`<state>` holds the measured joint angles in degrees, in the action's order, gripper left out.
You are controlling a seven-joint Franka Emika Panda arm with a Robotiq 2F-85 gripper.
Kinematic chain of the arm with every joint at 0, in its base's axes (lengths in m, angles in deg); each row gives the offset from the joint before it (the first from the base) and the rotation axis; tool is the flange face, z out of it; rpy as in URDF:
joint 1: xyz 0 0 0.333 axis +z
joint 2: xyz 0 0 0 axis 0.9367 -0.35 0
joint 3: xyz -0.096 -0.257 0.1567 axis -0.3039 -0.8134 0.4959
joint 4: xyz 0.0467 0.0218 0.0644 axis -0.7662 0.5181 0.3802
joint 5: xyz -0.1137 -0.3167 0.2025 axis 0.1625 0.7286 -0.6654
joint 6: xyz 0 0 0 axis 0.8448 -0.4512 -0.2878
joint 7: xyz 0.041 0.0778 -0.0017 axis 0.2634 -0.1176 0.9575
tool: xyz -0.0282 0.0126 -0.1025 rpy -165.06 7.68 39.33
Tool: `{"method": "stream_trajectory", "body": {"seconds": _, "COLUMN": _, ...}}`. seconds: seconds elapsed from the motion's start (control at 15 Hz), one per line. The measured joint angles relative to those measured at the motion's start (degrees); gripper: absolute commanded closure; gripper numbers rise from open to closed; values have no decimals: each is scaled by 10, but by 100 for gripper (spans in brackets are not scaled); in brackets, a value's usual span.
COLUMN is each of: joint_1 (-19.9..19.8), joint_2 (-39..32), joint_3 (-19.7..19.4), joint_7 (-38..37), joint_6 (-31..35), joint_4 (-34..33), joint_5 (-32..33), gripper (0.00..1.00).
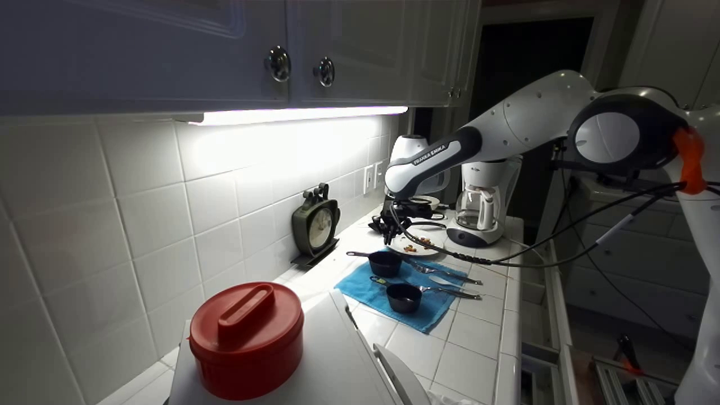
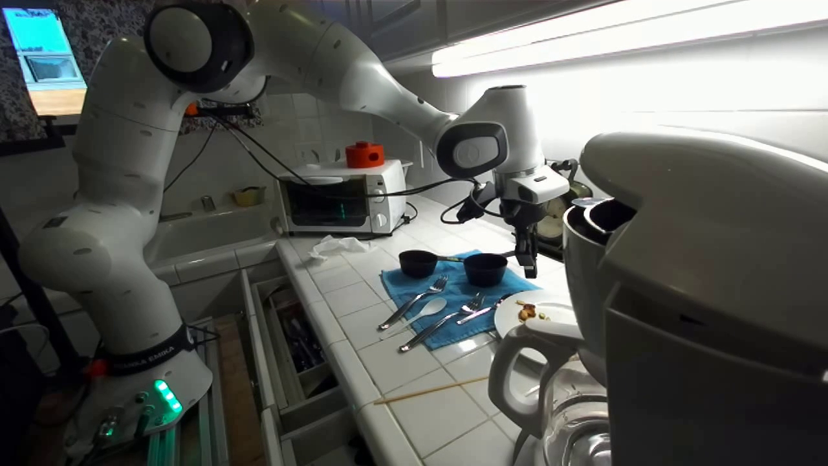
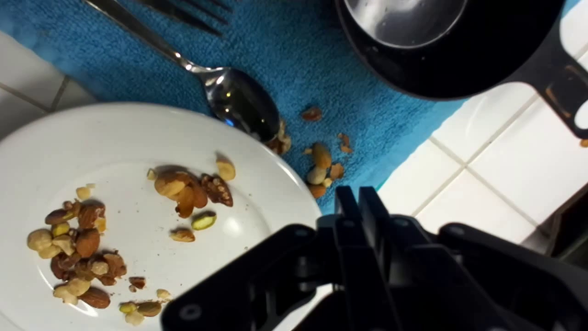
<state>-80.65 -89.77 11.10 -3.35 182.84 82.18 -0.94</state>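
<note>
My gripper (image 3: pixel 354 187) points down with its fingers nearly together and nothing held between them. In the wrist view it hovers at the rim of a white plate (image 3: pixel 280 193) bearing scattered nuts (image 3: pixel 87 241). A few loose nuts (image 3: pixel 321 156) lie on the blue towel (image 3: pixel 294 50) just beyond the fingertips. A metal spoon (image 3: pixel 243 101) rests on that towel, its bowl near the plate's rim. Farther off sits a black pan (image 3: pixel 510 59) with a handle. Both exterior views show the gripper (image 2: pixel 530 275) above the counter, beside a black pan (image 2: pixel 485 270).
A white coffee maker (image 1: pixel 481 174) stands beyond the plate. Another small black pan (image 1: pixel 404 298), forks (image 2: pixel 420 301) and a white spoon (image 2: pixel 430 307) lie on the towel. A clock (image 1: pixel 318 228) stands against the tiled wall. A toaster oven (image 2: pixel 394 194) carries a red container (image 1: pixel 247 349). Below is an open drawer (image 2: pixel 265 375).
</note>
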Motion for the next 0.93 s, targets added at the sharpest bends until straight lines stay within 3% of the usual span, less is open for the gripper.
{"method": "stream_trajectory", "body": {"seconds": 0.2, "joint_1": 0, "joint_2": -11, "joint_3": 6, "joint_7": 7, "joint_6": 0, "joint_4": 0, "joint_5": 0, "gripper": 64}}
{"method": "stream_trajectory", "body": {"seconds": 0.33, "joint_1": 0, "joint_2": -19, "joint_3": 7, "joint_7": 9, "joint_6": 0, "joint_4": 0, "joint_5": 0, "gripper": 69}}
{"method": "stream_trajectory", "body": {"seconds": 0.4, "joint_1": -1, "joint_2": -23, "joint_3": 7, "joint_7": 10, "joint_6": 0, "joint_4": 0, "joint_5": 0, "gripper": 79}}
{"method": "stream_trajectory", "body": {"seconds": 0.53, "joint_1": -2, "joint_2": -27, "joint_3": 6, "joint_7": 13, "joint_6": 0, "joint_4": 0, "joint_5": 0, "gripper": 81}}
{"method": "stream_trajectory", "body": {"seconds": 0.6, "joint_1": -3, "joint_2": -29, "joint_3": 6, "joint_7": 14, "joint_6": 0, "joint_4": 0, "joint_5": 0, "gripper": 87}}
{"method": "stream_trajectory", "body": {"seconds": 0.93, "joint_1": -7, "joint_2": -31, "joint_3": 4, "joint_7": 18, "joint_6": 0, "joint_4": 0, "joint_5": 0, "gripper": 86}}
